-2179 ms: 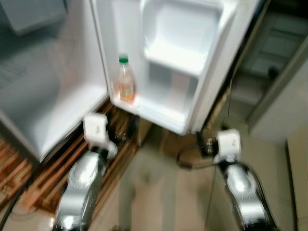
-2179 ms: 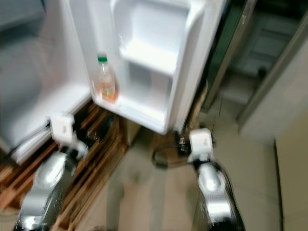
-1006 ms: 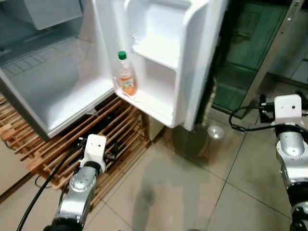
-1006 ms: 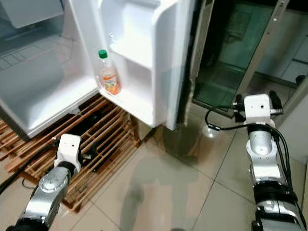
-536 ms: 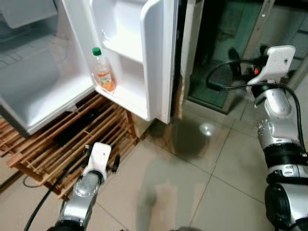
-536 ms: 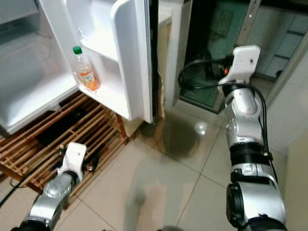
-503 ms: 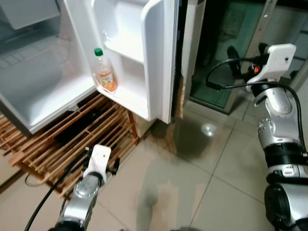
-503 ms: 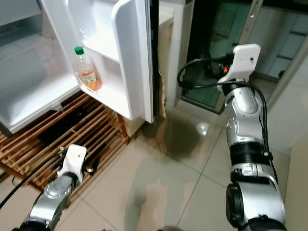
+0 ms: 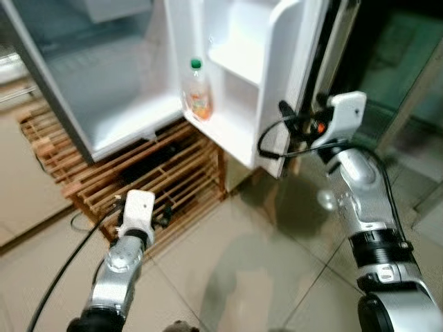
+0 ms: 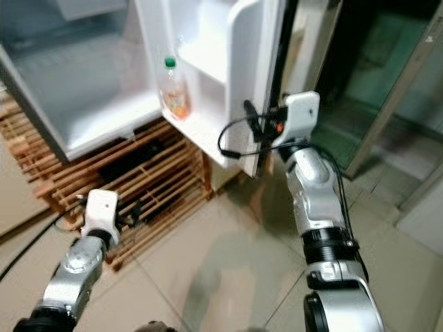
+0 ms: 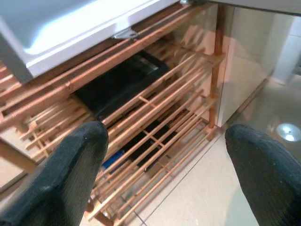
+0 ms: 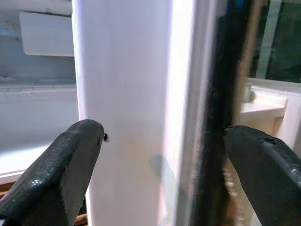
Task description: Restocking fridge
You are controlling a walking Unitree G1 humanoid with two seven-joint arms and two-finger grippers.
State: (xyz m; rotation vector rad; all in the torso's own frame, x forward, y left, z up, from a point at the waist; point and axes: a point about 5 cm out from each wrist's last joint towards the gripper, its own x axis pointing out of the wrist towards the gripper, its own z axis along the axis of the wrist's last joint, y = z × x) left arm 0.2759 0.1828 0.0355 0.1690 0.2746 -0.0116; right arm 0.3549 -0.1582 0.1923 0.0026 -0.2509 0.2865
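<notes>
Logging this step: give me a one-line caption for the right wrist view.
Open right gripper straddling the white fridge door's edge.

My right gripper (image 12: pixel 162 141) has its two black fingers (image 12: pixel 66 165) spread wide, straddling the white edge of the fridge door (image 12: pixel 127 108) close ahead

A home kitchen corner: open fridge (image 9: pixel 124 90) on a slatted wooden rack (image 9: pixel 159 173), tiled floor (image 9: pixel 263 277).
</notes>
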